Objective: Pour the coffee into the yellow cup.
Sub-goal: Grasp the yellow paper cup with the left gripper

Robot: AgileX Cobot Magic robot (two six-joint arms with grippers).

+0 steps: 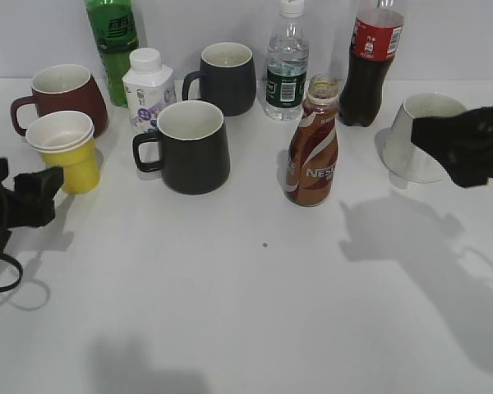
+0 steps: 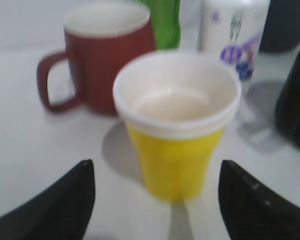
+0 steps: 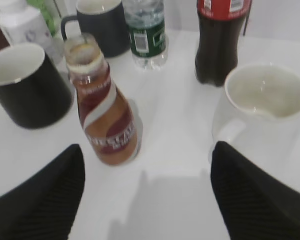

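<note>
Reading NES on the coffee [image 1: 313, 152], yellow cup [image 1: 70, 156] unlabelled, left hand [image 2: 155, 200] spread, right hand [image 3: 147, 195] spread.

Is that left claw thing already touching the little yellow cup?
Apart. The left wrist view shows the left gripper open, with bare table between each finger and the yellow cup.

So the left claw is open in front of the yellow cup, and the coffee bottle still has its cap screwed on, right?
Not quite. The coffee bottle has no cap: the right wrist view looks down at its open neck. The rest holds: the left gripper is open, its fingers spread on either side in front of the yellow cup, as the left wrist view shows.
</note>
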